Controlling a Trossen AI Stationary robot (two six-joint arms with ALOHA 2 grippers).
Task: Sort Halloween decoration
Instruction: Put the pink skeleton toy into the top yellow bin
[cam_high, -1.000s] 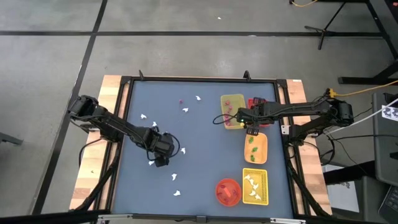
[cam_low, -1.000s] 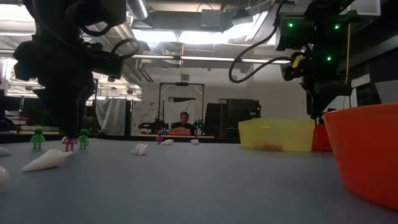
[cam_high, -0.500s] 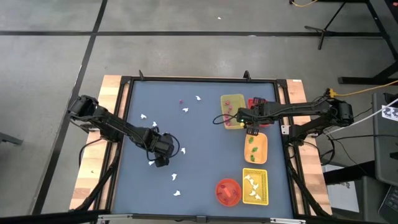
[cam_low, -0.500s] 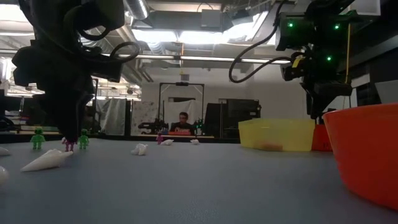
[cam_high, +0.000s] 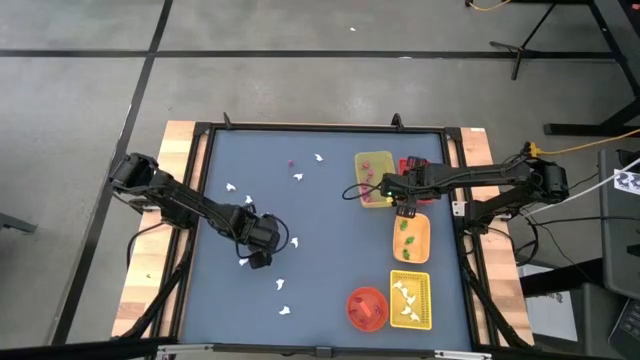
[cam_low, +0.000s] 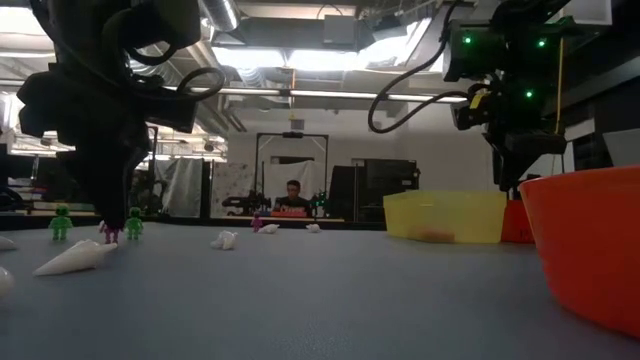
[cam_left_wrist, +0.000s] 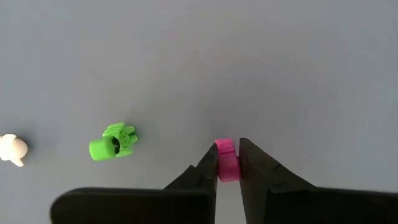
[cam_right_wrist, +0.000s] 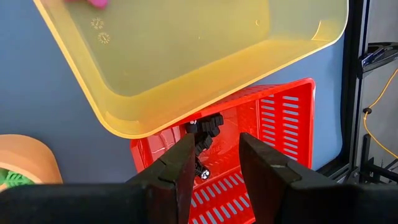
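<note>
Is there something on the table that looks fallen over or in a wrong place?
Yes. A green figure stands upright beside the left gripper, which is shut on a pink figure. White ghosts lie scattered over the table, unsorted.

Left gripper (cam_left_wrist: 227, 163): we record its fingers now drawn together; a second ago they stood apart over the table.
Pink piece (cam_left_wrist: 226, 160): we list it as clamped between those fingertips, where earlier it stood free below them.
Left arm posture: we note a slight settling downward in the low view.
</note>
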